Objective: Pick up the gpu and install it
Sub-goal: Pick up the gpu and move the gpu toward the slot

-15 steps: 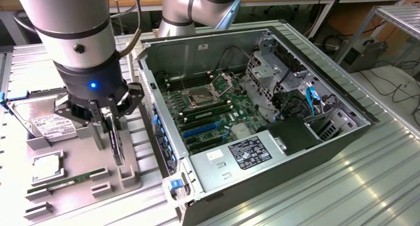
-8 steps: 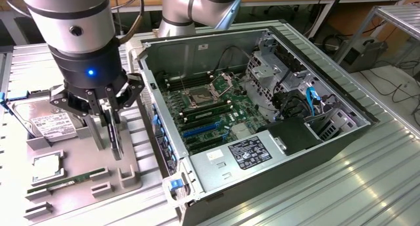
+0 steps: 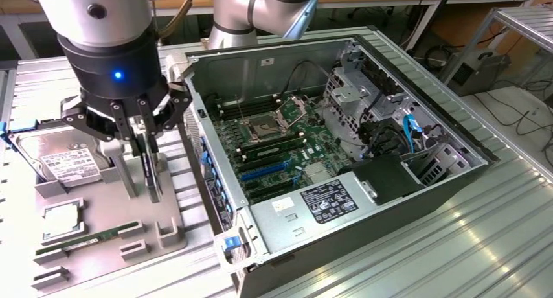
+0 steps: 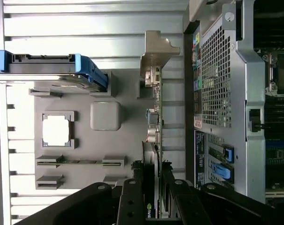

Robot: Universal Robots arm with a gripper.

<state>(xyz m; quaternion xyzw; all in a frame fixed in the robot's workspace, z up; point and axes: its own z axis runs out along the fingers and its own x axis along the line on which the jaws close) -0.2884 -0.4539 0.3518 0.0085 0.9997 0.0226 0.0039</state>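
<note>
The gpu [image 3: 154,180] is a narrow black slab held on edge above the grey holder tray [image 3: 103,214], to the exterior view's left of the open computer case. My gripper [image 3: 149,152] comes straight down over it, one finger on each flat side, shut on the card. In the wrist view the gpu [image 4: 151,157] runs edge-on away from the fingers [image 4: 132,201], its greyish metal bracket [image 4: 153,58] at the far end. The gripper [image 4: 151,192] clamps the near end. The card's lower edge looks raised above the tray.
The tray carries a silver hard drive [image 3: 65,159] with a white label, a square processor [image 3: 62,217] and a green memory stick [image 3: 95,236]. The open case [image 3: 449,181] lies close beside the tray, its motherboard showing blue slots [image 3: 263,171]. Its perforated rear panel [image 4: 217,70] is near the card.
</note>
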